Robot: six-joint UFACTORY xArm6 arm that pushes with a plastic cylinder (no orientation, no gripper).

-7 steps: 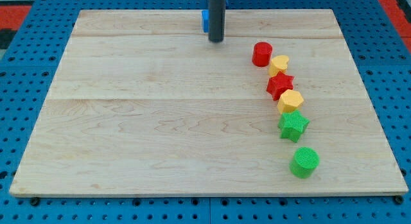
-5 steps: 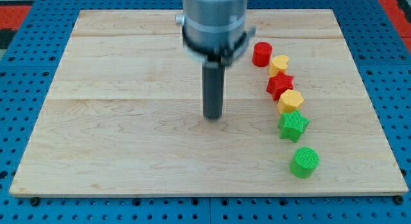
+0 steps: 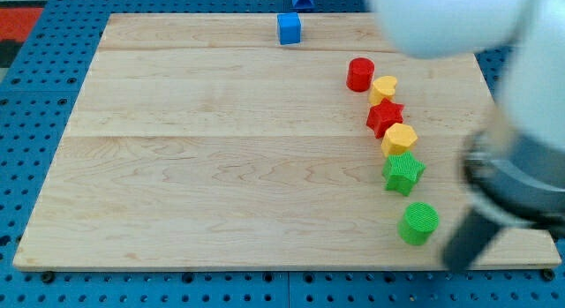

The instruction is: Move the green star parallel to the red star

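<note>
The green star (image 3: 403, 173) lies on the wooden board (image 3: 221, 167) at the right, in a slanted row of blocks. The red star (image 3: 385, 117) lies two places above it in that row, with a yellow hexagon (image 3: 399, 138) between them. My rod comes down blurred at the view's bottom right. My tip (image 3: 457, 262) is near the board's bottom right edge, just right of and below the green cylinder (image 3: 418, 223), and below and right of the green star. It touches no block.
A red cylinder (image 3: 359, 74) and a yellow heart (image 3: 383, 87) head the row. A blue cube (image 3: 289, 28) sits at the board's top edge, and a blue triangle (image 3: 304, 0) lies beyond it. The arm's pale body (image 3: 459, 26) covers the top right.
My tip has swept from the board's top, through the middle, to the bottom right corner beside the green cylinder. The blue cube is uncovered. No block has moved.
</note>
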